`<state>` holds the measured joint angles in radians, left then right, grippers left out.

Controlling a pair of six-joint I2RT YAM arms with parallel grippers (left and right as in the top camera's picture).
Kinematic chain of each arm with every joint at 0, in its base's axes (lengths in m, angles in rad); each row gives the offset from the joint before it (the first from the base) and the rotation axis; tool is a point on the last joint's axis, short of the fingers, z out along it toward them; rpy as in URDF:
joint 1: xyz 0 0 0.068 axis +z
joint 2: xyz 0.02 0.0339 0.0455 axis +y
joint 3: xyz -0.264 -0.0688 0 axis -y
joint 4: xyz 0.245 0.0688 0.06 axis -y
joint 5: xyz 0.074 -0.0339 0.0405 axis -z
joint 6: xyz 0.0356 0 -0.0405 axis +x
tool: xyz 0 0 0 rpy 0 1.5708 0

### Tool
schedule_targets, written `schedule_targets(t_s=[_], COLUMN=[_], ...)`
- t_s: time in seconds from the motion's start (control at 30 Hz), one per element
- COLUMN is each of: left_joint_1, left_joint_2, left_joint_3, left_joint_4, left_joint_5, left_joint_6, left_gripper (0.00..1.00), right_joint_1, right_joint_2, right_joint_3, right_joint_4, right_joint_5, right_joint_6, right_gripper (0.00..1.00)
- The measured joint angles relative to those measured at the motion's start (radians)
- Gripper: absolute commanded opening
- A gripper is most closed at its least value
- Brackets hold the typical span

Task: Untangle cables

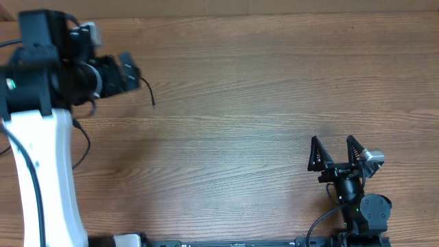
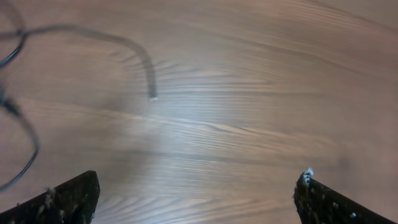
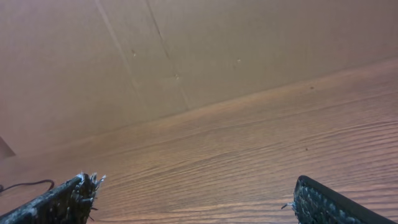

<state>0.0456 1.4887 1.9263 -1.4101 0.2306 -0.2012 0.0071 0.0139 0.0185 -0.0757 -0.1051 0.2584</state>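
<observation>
The left fingers (image 2: 68,199) stand wide apart and empty over the far left of the bench (image 1: 240,103). The cables (image 2: 124,40) lie on the wood just ahead of them, one plug end (image 2: 152,96) free, with loops further left. The right fingers (image 1: 315,154) are also spread and empty, well apart from the cables.

a wooden surface (image 1: 260,82) with long brown grain fills the space, lit softly, with a pale sheen across its middle in the left wrist view. behind its far edge stands a plain tan panel (image 3: 186,50), like cardboard, crossed by thin creases.
</observation>
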Motion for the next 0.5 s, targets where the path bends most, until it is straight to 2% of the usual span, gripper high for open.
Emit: schedule_targets(t_s=[0.1,0.23,0.5], left_joint_1=[-0.106,-0.130,-0.084], left_joint_2=[-0.121,-0.301,-0.640], left_joint_3=[-0.057,-0.229,-0.853], left_joint_4=[0.002,0.075,0.549], left_joint_5=[-0.019,-0.057,-0.102], left_joint_6=[0.005,0.018,0.026], left_gripper=[1.00,1.00,1.00], right_joint_1=[0.000,0.000,0.000], right_joint_2=[0.000,0.000,-0.001], right_joint_3=[0.000,0.000,0.000], right_joint_4=[0.000,0.000,-0.003], right_joint_5=[0.000,0.000,0.000], right_joint_6=[0.000,0.000,0.000], right_gripper=[1.00,1.00,1.00])
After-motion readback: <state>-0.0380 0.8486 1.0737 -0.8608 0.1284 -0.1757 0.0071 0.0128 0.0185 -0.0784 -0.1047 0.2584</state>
